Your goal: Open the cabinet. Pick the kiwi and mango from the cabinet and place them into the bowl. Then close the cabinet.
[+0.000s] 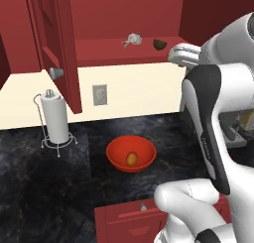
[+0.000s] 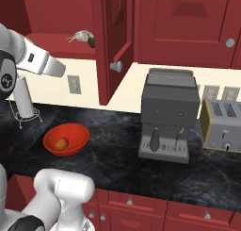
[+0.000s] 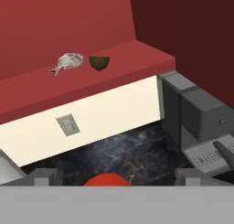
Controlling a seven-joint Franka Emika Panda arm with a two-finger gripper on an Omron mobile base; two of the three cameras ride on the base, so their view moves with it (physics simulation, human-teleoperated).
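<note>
The cabinet (image 1: 59,43) stands with both doors swung wide, so its bottom shelf is free to reach, and this shelf is my landmark. Below the shelf and a little in front of it, on the dark marble counter (image 1: 44,187), sits the orange-red bowl (image 1: 131,154), near the paper-towel stand (image 1: 55,119) and well apart from the grey coffee machine (image 2: 167,116); it waits there to receive the fruit. The mango (image 1: 131,159) lies already inside the bowl, so I judge that half of the picking is done. The kiwi (image 3: 99,62) rests on the shelf, just beside a small silver fish (image 3: 67,61), not touching it. The gripper (image 3: 117,177) hangs in front of the shelf and lower, above the bowl, its jaws spread wide and holding nothing, probably ready to go for the kiwi
</note>
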